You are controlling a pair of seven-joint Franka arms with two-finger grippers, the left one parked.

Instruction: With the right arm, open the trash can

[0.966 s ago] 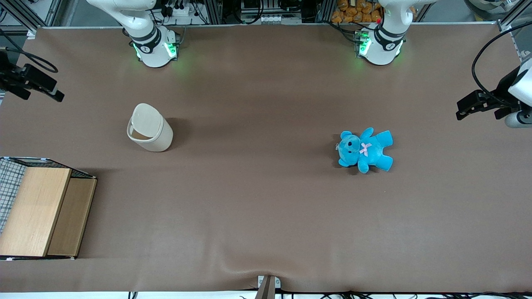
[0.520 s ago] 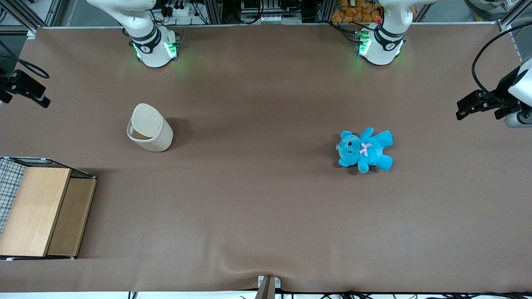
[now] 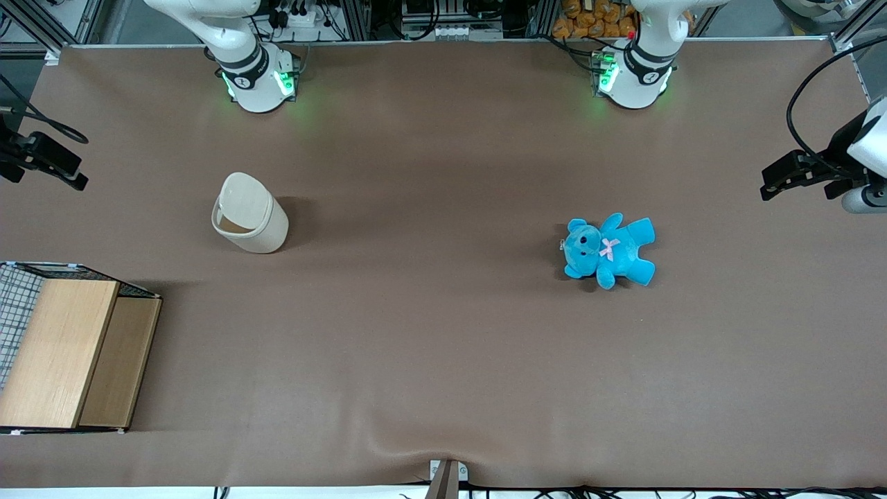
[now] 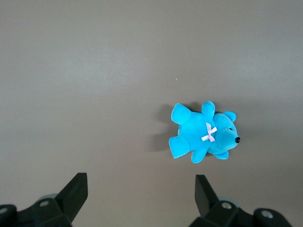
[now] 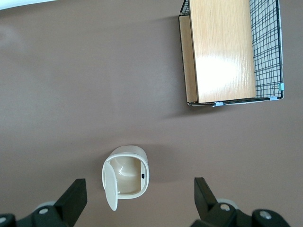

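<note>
The cream-beige trash can [image 3: 251, 222] stands on the brown table with its lid [image 3: 242, 196] swung up, so the inside shows. In the right wrist view the trash can [image 5: 128, 177] shows its hollow interior, and the lid [image 5: 109, 187] stands on edge at its rim. My right gripper [image 3: 52, 165] hangs well above the table at the working arm's end, apart from the can and touching nothing. Its black fingers [image 5: 75, 197] are spread wide, and the gripper [image 5: 138, 189] holds nothing.
A wooden box [image 3: 69, 353] with a wire-mesh side sits near the front edge at the working arm's end, also in the wrist view as the box [image 5: 222, 52]. A blue teddy bear [image 3: 610, 249] lies toward the parked arm's end.
My right gripper has drawn away from the can toward the working arm's table end, then dipped slightly nearer the front camera. The trash can and its lid have not moved.
</note>
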